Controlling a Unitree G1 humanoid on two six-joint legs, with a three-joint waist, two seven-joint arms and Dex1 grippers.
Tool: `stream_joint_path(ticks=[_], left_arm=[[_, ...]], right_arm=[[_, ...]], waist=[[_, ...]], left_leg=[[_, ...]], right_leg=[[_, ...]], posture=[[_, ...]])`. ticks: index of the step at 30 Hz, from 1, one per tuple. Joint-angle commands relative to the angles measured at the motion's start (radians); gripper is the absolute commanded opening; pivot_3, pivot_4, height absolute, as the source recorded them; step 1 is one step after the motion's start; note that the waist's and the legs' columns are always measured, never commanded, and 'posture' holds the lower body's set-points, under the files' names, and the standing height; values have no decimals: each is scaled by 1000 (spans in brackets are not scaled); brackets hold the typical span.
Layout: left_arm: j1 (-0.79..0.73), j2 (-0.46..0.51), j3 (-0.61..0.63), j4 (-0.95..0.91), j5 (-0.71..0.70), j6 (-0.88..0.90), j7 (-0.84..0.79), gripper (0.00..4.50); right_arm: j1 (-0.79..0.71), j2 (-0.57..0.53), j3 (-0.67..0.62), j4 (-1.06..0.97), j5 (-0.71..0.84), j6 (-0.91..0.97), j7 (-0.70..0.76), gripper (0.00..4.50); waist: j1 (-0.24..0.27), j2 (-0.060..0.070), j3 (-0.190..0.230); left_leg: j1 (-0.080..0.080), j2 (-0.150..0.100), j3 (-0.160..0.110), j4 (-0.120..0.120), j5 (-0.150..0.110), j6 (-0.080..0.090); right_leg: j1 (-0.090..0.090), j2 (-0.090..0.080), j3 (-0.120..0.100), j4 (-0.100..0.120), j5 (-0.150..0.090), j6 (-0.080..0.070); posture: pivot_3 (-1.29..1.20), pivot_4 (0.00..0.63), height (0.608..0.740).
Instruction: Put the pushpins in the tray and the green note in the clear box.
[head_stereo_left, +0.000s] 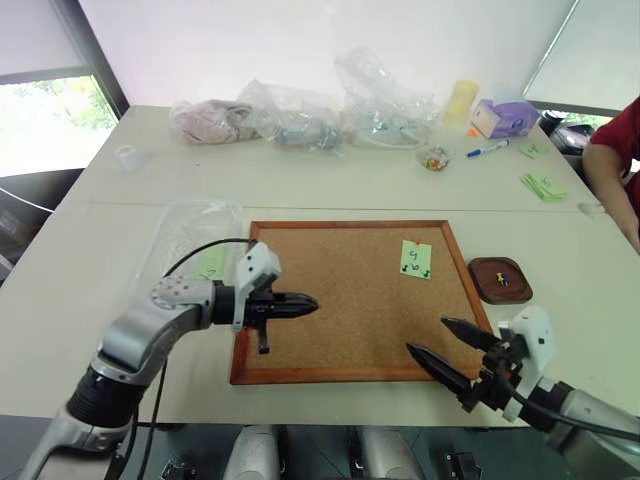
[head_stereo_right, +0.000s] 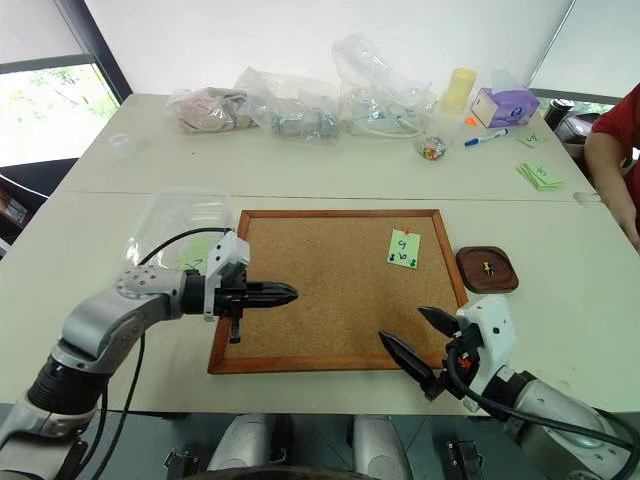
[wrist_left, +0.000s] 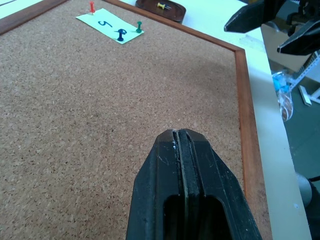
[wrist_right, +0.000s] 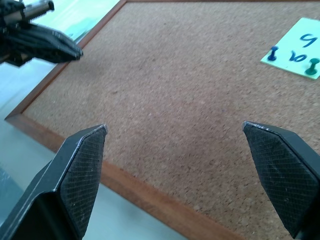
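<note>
Three pushpins (wrist_left: 138, 26) are pinning the green note (head_stereo_left: 415, 259) to the cork board's (head_stereo_left: 340, 300) far right part, well beyond both grippers, while more pins are lying in the tray (head_stereo_left: 499, 280) just right of the board. The left gripper (head_stereo_left: 305, 304) is hovering over the board's left side with fingers pressed together and empty. The right gripper (head_stereo_left: 445, 345) is hanging spread wide over the near right corner, and the clear box (head_stereo_left: 190, 240) is sitting left of the board.

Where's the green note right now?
In the left eye view, the green note is pinned at the cork board's upper right, just left of the tray.
</note>
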Motion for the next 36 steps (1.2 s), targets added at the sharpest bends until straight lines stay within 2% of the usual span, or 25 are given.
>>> stream_joint_path(ticks=[1, 17, 20, 23, 28, 32, 36], left_arm=[[-13, -30, 47, 1, -30, -3, 32, 78], [-13, -23, 29, -22, -35, 17, 28, 78], [-71, 7, 15, -5, 20, -6, 30, 78], [-157, -27, 38, 30, 0, 17, 59, 78], [-226, -117, -52, 97, 63, -33, 74, 78], [-270, -175, -134, 232, 183, -102, 111, 78], [-270, -179, -181, 300, 259, -164, 95, 78]], right_arm=[[1, -10, -21, -21, 23, -12, 9, 4500], [-4, -14, 3, -23, 13, -4, -7, 4500], [-17, 1, 6, -20, 29, 4, -37, 4500], [-46, 7, -1, -14, 45, -1, -58, 4500], [-195, -13, -10, 62, 70, 51, -170, 4500], [-369, -26, 56, 186, -43, 60, -224, 4500], [-557, -4, 125, 348, -158, 47, -254, 4500]], waist=[[1, 0, 0], [1, 0, 0], [1, 0, 0], [4, -1, 0], [-1, -1, 0], [-2, -1, 0], [-2, 0, 0]], left_leg=[[0, 0, 0, 0, 0, 0], [0, 0, -1, 0, 0, 0], [0, 0, -1, 0, 0, 0], [0, -1, -2, 1, 0, 0], [0, -2, -2, 2, 0, 1], [0, -5, -3, 2, 0, 1], [0, -5, -3, 2, 0, 1]], right_leg=[[0, 0, 0, 0, 0, 0], [1, 0, -1, 0, 0, 0], [1, 0, -1, 0, 0, 0], [1, 0, -1, 0, 0, 0], [2, -1, -1, 0, 0, 0], [2, 0, -1, 1, 0, 1], [2, 0, -1, 1, 0, 1]], posture=[[0, 150, 737], [0, 150, 737], [0, 150, 737], [0, 150, 737], [0, 150, 737], [0, 150, 737], [0, 150, 737]])
